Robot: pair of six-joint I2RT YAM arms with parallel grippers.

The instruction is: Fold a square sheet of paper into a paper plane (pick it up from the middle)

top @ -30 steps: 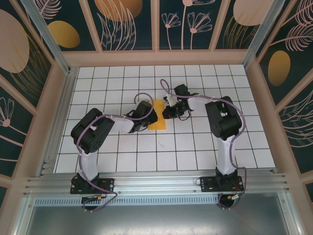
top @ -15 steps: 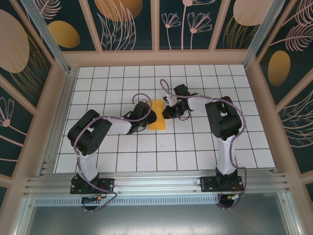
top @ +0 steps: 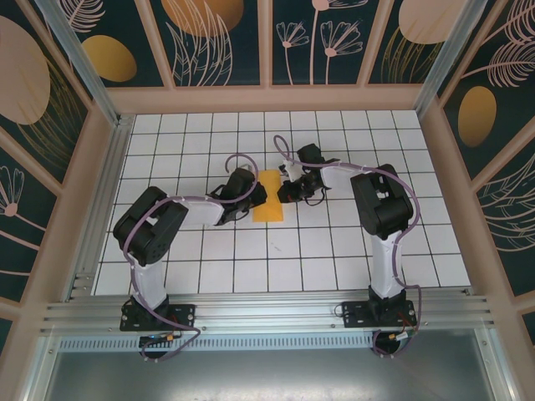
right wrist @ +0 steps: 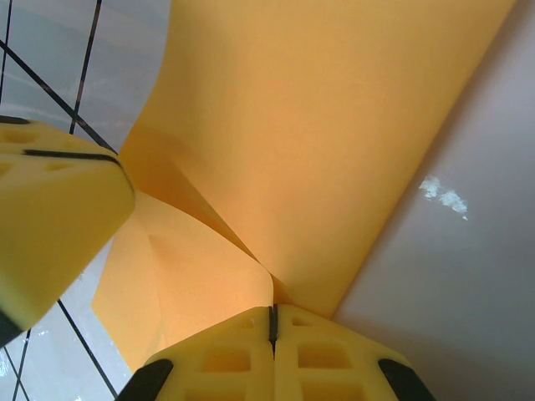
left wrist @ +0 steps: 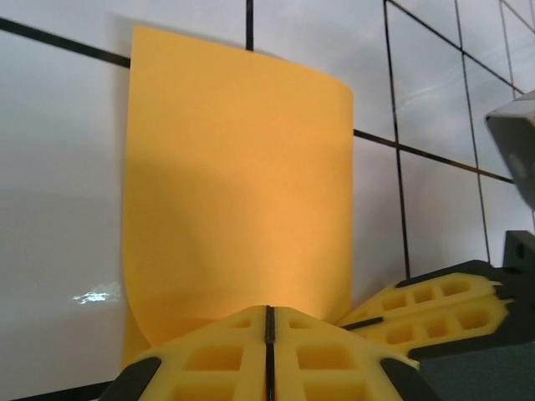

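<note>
The square sheet of paper [top: 269, 199] is orange and lies folded into a narrow strip on the white grid table [top: 209, 259], between the two grippers. My left gripper [top: 253, 194] is slightly open at the sheet's left edge, where the paper [left wrist: 234, 184] curls up into its fingertips [left wrist: 268, 311]. My right gripper [top: 282, 190] is shut on the opposite edge. There a lifted flap of the sheet [right wrist: 334, 125] runs into the closed jaws [right wrist: 272, 309]. The left gripper's yellow fingers [right wrist: 50, 217] show across the paper. A finished paper plane is out of view.
Pink-framed panel walls [top: 267, 98] enclose the table on three sides. An aluminium rail [top: 267, 313] with the arm bases runs along the near edge. Open tiles lie in front of the paper and to both sides of the arms.
The left arm's elbow swung a little to the left and its gripper shifted slightly toward the far side. The sheet and the right gripper stayed where they were.
</note>
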